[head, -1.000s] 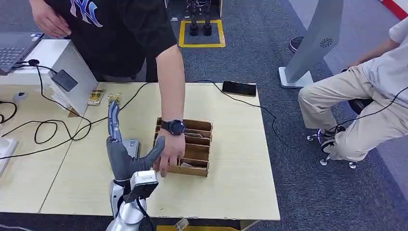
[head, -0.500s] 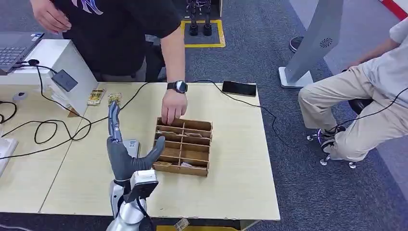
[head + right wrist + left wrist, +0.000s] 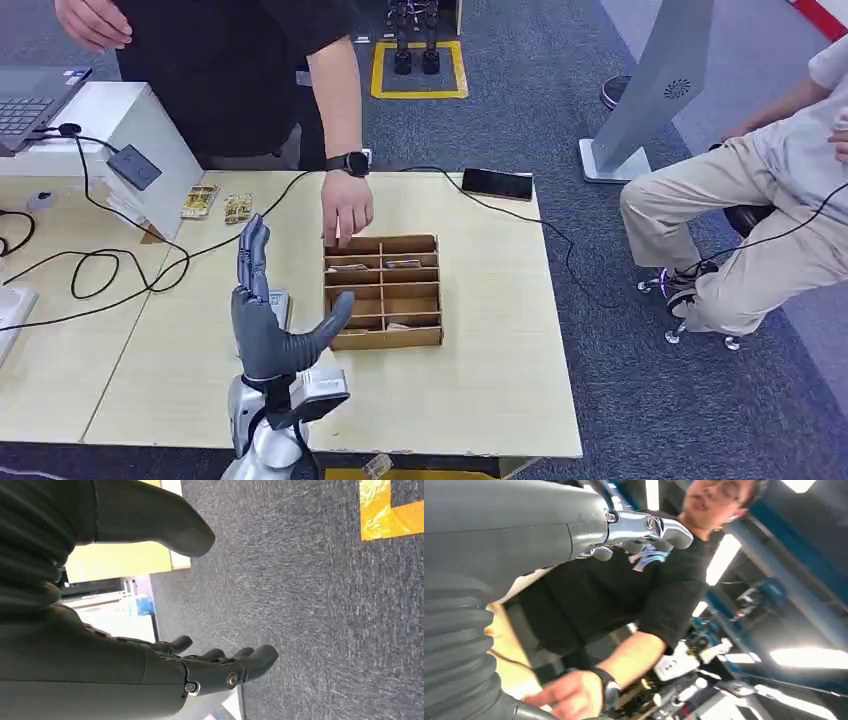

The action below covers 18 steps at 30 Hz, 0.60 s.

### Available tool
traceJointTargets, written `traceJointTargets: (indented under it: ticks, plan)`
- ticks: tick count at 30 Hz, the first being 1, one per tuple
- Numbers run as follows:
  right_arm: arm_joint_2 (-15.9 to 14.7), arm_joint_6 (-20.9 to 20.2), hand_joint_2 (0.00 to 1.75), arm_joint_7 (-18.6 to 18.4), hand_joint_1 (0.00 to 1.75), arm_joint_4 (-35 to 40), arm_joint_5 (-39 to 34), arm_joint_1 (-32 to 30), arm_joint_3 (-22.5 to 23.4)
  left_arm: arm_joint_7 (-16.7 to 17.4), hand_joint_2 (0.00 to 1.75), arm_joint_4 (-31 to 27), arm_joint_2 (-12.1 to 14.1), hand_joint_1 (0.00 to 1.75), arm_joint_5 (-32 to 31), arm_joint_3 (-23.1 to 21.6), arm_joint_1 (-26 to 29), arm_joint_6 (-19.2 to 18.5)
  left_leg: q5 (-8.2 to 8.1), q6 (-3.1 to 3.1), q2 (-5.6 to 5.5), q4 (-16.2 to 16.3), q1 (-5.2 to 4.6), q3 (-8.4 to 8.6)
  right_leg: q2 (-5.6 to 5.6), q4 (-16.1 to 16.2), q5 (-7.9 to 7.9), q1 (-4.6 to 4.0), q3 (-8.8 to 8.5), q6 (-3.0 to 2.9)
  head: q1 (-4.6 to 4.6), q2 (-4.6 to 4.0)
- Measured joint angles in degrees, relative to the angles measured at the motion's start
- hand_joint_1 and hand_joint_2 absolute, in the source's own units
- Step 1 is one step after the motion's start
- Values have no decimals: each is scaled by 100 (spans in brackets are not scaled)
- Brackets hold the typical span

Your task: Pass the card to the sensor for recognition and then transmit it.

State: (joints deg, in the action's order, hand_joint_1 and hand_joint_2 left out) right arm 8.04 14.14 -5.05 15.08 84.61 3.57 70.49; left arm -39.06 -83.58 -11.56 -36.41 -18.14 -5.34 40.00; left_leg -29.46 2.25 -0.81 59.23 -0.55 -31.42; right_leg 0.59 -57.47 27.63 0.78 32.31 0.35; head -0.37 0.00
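Observation:
My left hand [image 3: 268, 325] stands raised over the table's front, fingers spread upward and thumb out toward the wooden compartment box [image 3: 385, 292]; it holds nothing. Cards [image 3: 351, 267] lie in some of the box's slots. Two more cards [image 3: 200, 200] lie on the table by the black sensor [image 3: 133, 166], which is fixed on a slanted white stand. A person's hand [image 3: 346, 212] touches the box's far left corner. In the left wrist view my fingers [image 3: 644, 527] point at that person. My right hand [image 3: 150, 672] hangs open above grey carpet.
Black cables [image 3: 110, 270] loop across the left part of the table [image 3: 500, 380]. A phone [image 3: 497, 184] lies at the far edge, a laptop [image 3: 25, 105] at far left. A small grey flat object [image 3: 279, 299] lies behind my left hand. A seated person [image 3: 760, 210] is at the right.
The person's hand went from the box's near edge to its far left corner, and the box now lies squarer to the table. My left hand shifted slightly right, still empty.

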Motion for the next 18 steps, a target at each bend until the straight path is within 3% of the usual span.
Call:
traceJointTargets:
  ticks: [5,12,18]
  plan:
    - [-44,-48,175,13,0,-13,15,0,-4,77,175,55,214,0,-305,-72,125,0,0,0,-1,0,0,1,1,0,1,0,1,0,0,0]
    - [-114,-111,175,39,0,-37,92,1,-26,385,175,459,496,0,-2084,-214,143,0,0,0,0,0,0,1,2,0,0,0,0,0,0,0]
    - [-157,-120,175,39,0,-68,133,2,-70,553,175,826,649,0,-2625,-254,144,0,0,0,0,0,0,1,3,0,0,0,1,0,0,0]
